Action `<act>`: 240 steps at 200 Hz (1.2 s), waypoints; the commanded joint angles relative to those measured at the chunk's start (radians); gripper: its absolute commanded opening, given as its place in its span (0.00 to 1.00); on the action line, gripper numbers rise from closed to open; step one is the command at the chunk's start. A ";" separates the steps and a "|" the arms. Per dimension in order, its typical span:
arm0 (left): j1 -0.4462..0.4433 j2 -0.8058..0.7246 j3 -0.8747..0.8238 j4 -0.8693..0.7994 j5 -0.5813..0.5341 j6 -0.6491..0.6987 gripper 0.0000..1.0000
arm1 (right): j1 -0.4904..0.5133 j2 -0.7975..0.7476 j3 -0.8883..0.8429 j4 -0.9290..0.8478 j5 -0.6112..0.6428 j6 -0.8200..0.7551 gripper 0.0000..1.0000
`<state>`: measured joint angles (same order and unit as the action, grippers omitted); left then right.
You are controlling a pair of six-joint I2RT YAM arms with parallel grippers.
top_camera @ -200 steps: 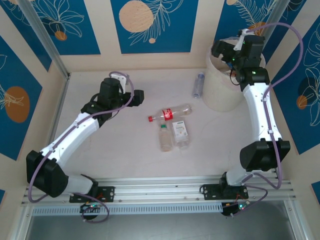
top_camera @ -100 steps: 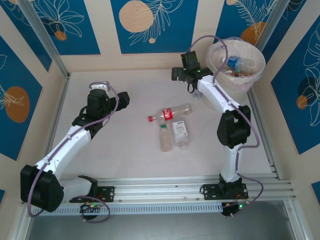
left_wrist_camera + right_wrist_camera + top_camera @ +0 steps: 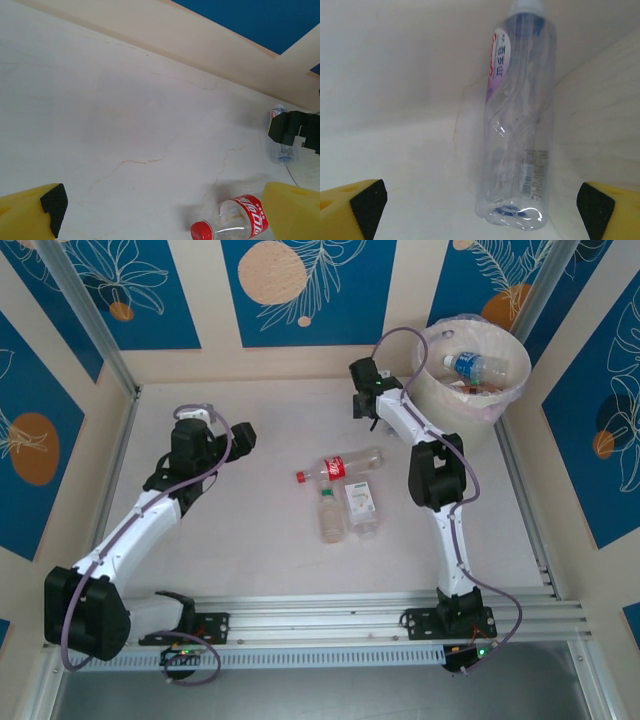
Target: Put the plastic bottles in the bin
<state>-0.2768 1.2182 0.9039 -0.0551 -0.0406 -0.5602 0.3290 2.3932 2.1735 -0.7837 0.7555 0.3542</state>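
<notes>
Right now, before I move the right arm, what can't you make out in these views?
- Bin contents, top view: rim and bag hide what lies under the blue-label bottle.
- Clear bottle: right arm lies over it in the top view; right wrist view clips its cap.
- Red-label bottle, left wrist view: bottom edge and yellow finger cut it off.

- Clear bottle (image 3: pixel 520 125) beside the bin (image 3: pixel 450 425): cap cut by the top edge.
- From above, the right arm (image 3: pixel 400 420) hides it.
- Inside the bin, things under the blue-labelled bottle (image 3: pixel 472 365): too small to tell.
</notes>
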 commanded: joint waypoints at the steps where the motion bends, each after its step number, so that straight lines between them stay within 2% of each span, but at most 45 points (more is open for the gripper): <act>1: 0.018 0.013 -0.013 0.034 0.033 -0.022 1.00 | -0.021 0.034 0.042 -0.065 0.013 0.076 1.00; 48: 0.025 0.020 -0.026 0.045 0.037 -0.032 1.00 | -0.033 0.069 0.040 -0.081 -0.113 0.118 1.00; 82: 0.028 0.026 -0.037 0.052 0.038 -0.039 1.00 | -0.020 0.010 -0.034 0.032 -0.326 0.071 1.00; 99: 0.031 0.026 -0.040 0.054 0.039 -0.040 1.00 | -0.005 -0.053 -0.097 0.092 -0.315 0.076 1.00; 113: 0.033 0.031 -0.043 0.056 0.040 -0.042 1.00 | -0.009 -0.077 -0.098 0.076 -0.263 0.122 1.00; 129: 0.036 0.037 -0.047 0.061 0.043 -0.044 1.00 | -0.026 -0.078 -0.087 0.050 -0.195 0.201 1.00; 177: 0.043 0.056 -0.049 0.071 0.058 -0.050 1.00 | -0.030 -0.048 -0.070 0.106 -0.170 0.283 1.00; 193: 0.043 0.070 -0.047 0.120 0.126 -0.027 1.00 | -0.035 -0.047 -0.050 0.098 -0.184 0.298 1.00; 210: 0.044 0.111 -0.022 0.153 0.203 -0.018 1.00 | -0.039 -0.090 -0.102 0.170 -0.216 0.309 0.99; 240: 0.043 0.175 -0.003 0.184 0.256 -0.033 1.00 | -0.064 -0.097 -0.102 0.221 -0.258 0.380 1.00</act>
<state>-0.2459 1.3552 0.8700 0.0681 0.1280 -0.5938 0.2855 2.3478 2.0640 -0.6334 0.5327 0.6456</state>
